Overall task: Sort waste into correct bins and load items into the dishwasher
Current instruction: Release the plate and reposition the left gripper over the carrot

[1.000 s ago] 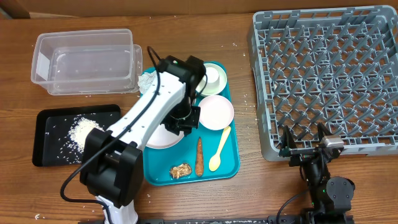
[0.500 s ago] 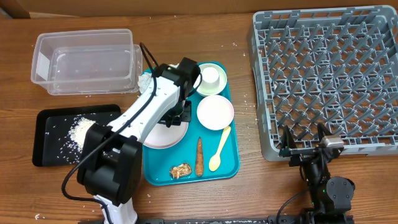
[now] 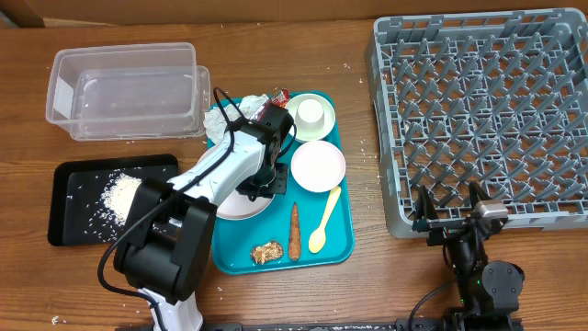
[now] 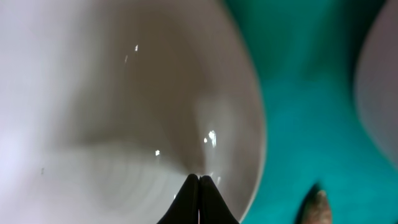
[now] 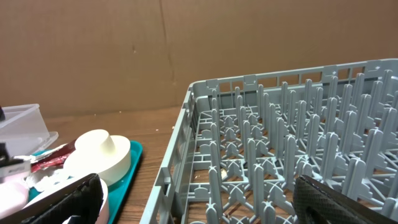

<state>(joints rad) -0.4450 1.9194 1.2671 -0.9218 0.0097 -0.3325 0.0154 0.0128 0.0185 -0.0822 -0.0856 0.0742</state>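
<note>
My left gripper (image 3: 261,181) is shut and empty, its tips (image 4: 199,178) close together just inside the right rim of the large white-pink plate (image 3: 241,202) (image 4: 112,93) on the teal tray (image 3: 335,241). On the tray lie the white bowl (image 3: 318,165), the pale green bowl (image 3: 323,127) with the white cup (image 3: 310,111), the yellow spoon (image 3: 324,221), the orange stick (image 3: 295,231), the brown chunk (image 3: 267,251), the crumpled napkin (image 3: 235,110) and the red wrapper (image 3: 278,97). My right gripper (image 3: 451,221) (image 5: 199,202) is open and empty beside the grey rack (image 3: 487,119) (image 5: 280,137).
The clear tub (image 3: 124,90) stands at the back left. The black tray (image 3: 78,230) in front of it holds rice crumbs (image 3: 119,193). Loose crumbs lie on the wood round the teal tray. The rack fills the right side of the table.
My left arm has dropped lower over the plate, uncovering the napkin and red wrapper. The right arm has not moved.
</note>
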